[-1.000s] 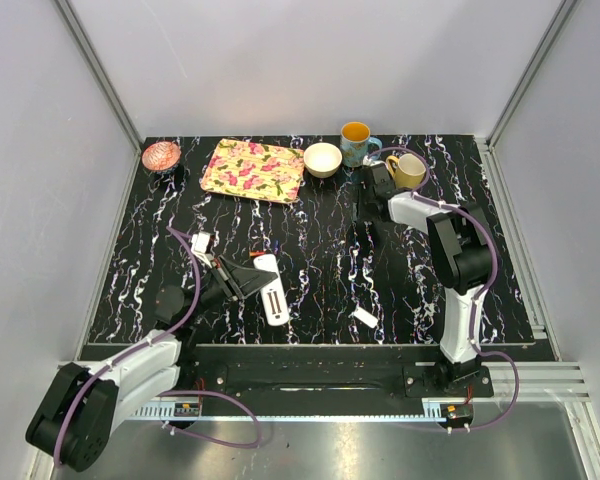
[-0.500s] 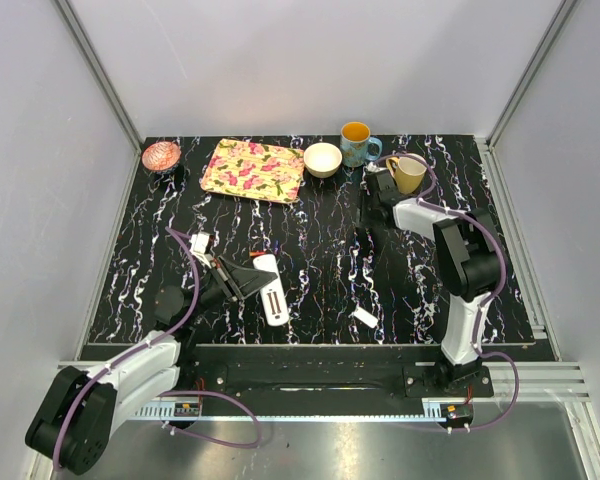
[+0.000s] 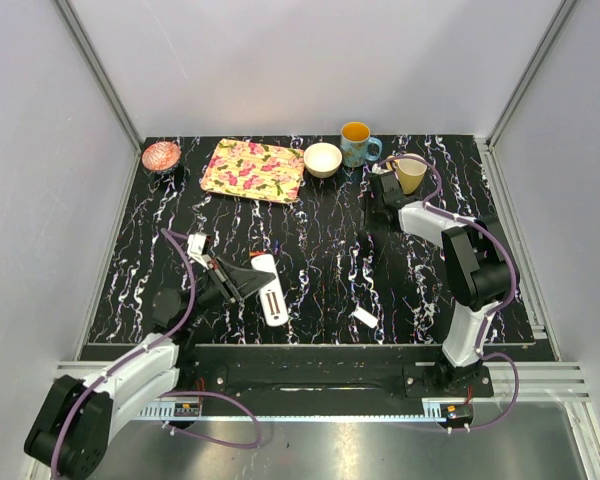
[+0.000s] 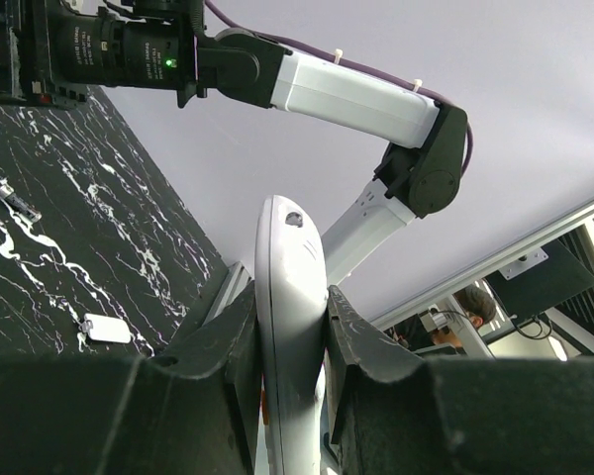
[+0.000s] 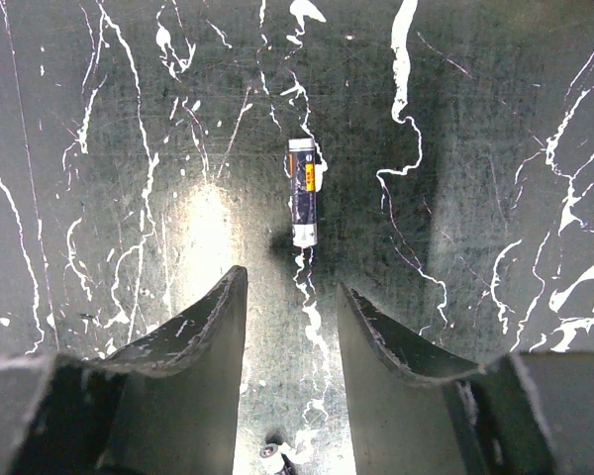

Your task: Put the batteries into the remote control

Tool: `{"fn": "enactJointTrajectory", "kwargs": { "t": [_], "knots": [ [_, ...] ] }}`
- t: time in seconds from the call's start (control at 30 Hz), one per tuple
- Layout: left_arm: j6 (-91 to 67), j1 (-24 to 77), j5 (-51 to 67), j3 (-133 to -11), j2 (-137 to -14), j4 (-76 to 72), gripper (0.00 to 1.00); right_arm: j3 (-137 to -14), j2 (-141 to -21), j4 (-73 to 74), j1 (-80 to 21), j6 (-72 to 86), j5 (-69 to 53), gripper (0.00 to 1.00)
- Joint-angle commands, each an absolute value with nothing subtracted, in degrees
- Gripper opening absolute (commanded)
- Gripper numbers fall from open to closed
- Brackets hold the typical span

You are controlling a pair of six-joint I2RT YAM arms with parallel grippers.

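Observation:
The white remote control [image 3: 270, 290] is clamped between my left gripper's [image 3: 242, 283] fingers at the table's near left, held just above the surface with dark slots facing up. In the left wrist view the remote [image 4: 289, 297] stands edge-on between the shut jaws of the left gripper [image 4: 290, 293]. My right gripper [image 3: 370, 207] is open at the back right, pointing down at the table. In the right wrist view a dark battery [image 5: 304, 193] with an orange label lies flat just beyond the open right gripper [image 5: 289, 279], not touched.
A small white cover piece [image 3: 365, 317] lies near the front, also in the left wrist view [image 4: 104, 329]. A yellow mug [image 3: 409, 172], a blue mug [image 3: 357, 143], a cream bowl [image 3: 322, 159], a floral tray [image 3: 253, 169] and a pink dish [image 3: 161, 155] line the back.
My right arm has shifted a little to the right and toward the front, its gripper staying open near the yellow mug. The left gripper and the remote have barely moved.

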State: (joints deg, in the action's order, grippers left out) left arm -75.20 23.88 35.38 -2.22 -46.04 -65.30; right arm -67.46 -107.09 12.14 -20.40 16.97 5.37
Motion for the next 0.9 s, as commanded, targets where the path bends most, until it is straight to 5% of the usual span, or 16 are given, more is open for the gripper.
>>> {"fn": "enactJointTrajectory", "kwargs": {
  "t": [0.0, 0.23, 0.3, 0.37, 0.4, 0.43, 0.5, 0.6, 0.73, 0.87],
  "knots": [
    [-73.8, 23.6, 34.4, -0.2, -43.5, -65.2, 0.00, -68.2, -105.2, 10.7, -20.7, 17.9, 6.0, 0.00],
    [-73.7, 23.6, 34.1, -0.2, -45.1, -65.6, 0.00, -66.5, -102.9, 9.4, -20.7, 17.9, 7.1, 0.00],
    [-73.6, 23.6, 34.1, -0.2, -45.4, -65.7, 0.00, -68.7, -104.2, 11.9, -20.7, 17.1, 5.5, 0.39],
    [-73.7, 23.6, 33.9, -0.2, -45.7, -65.9, 0.00, -69.7, -104.8, 13.0, -20.7, 17.3, 5.7, 0.59],
    [-73.7, 23.6, 33.9, -0.2, -45.8, -66.0, 0.00, -69.6, -104.8, 13.0, -20.7, 17.5, 5.9, 0.86],
    [-73.7, 23.6, 34.0, -0.2, -45.9, -66.1, 0.00, -69.3, -104.7, 12.7, -20.7, 17.7, 6.1, 0.98],
    [-73.8, 23.6, 34.1, -0.2, -45.8, -66.1, 0.00, -69.3, -104.9, 12.6, -20.7, 17.8, 6.6, 1.00],
    [-73.7, 23.6, 33.9, -0.2, -45.3, -65.5, 0.00, -69.2, -105.0, 12.5, -20.7, 17.7, 5.9, 0.84],
    [-73.7, 23.6, 33.8, -0.2, -45.0, -64.9, 0.00, -69.3, -105.7, 12.5, -20.7, 18.3, 5.8, 0.11],
    [-73.5, 23.6, 33.9, -0.2, -45.0, -64.5, 0.00, -70.1, -107.0, 13.0, -20.7, 18.5, 6.2, 0.00]
  ]
}}
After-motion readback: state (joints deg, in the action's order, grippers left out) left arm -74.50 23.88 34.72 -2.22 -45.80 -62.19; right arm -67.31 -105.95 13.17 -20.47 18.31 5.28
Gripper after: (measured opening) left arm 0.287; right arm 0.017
